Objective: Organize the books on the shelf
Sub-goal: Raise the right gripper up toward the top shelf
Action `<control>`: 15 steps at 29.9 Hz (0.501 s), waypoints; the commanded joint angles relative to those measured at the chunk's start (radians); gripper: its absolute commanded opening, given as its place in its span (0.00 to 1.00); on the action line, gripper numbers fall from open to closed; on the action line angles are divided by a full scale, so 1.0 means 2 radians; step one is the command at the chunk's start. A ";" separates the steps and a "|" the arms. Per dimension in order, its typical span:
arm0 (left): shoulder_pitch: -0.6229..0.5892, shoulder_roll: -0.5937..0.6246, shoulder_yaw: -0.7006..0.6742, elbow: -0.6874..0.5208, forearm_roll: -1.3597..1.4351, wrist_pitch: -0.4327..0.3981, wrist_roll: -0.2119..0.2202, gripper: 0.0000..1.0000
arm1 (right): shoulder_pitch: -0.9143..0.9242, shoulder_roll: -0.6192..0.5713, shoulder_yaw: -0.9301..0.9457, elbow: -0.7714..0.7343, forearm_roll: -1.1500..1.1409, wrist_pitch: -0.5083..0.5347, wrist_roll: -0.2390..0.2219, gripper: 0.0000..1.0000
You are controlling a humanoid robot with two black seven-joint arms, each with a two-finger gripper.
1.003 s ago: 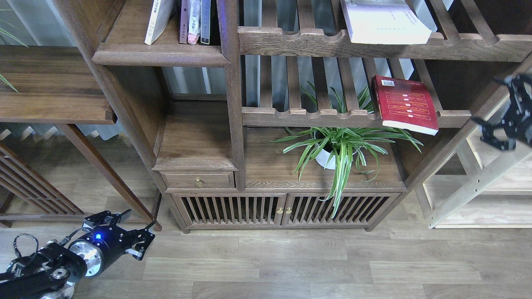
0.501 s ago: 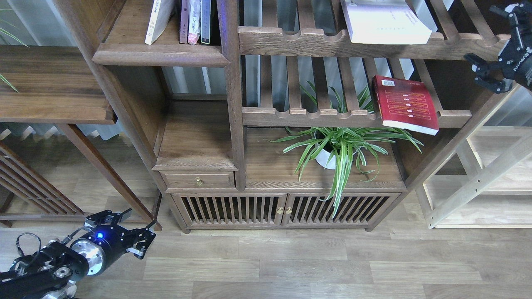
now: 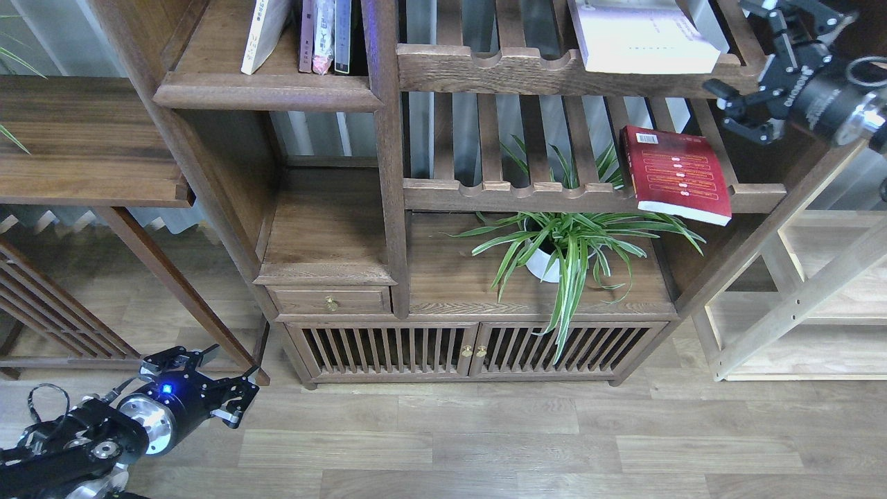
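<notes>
Our right gripper [image 3: 745,66], jaws apart and empty, hangs at two o'clock of the red book [image 3: 675,174]. The reach is in hand, we judge; next, rise past that book toward the top shelf. Our left gripper [image 3: 218,384], jaws apart, idles low.

A wood-plank floor [image 3: 527,443] fills the lower part of the frame. On it stands a dark wooden cabinet unit [image 3: 388,277], at centre, with slatted doors [image 3: 471,350] at its base. A pale unfinished rack [image 3: 797,326] is seen standing on the floor at the lower right, and a dark slatted frame [image 3: 48,319] at the lower left.
</notes>
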 commanded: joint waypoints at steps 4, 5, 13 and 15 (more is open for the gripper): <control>-0.002 0.000 -0.001 0.004 0.000 0.000 0.000 0.66 | 0.005 0.013 -0.009 0.000 -0.005 0.000 0.000 1.00; -0.002 -0.002 -0.001 0.005 0.000 0.000 0.001 0.66 | 0.009 0.017 -0.012 0.000 -0.005 0.000 0.000 1.00; -0.005 -0.013 -0.001 0.012 0.000 0.000 0.002 0.66 | 0.040 0.044 -0.044 0.000 -0.005 0.000 0.000 1.00; -0.007 -0.013 -0.001 0.012 0.000 0.000 0.002 0.66 | 0.045 0.048 -0.045 0.000 -0.003 0.000 0.000 0.99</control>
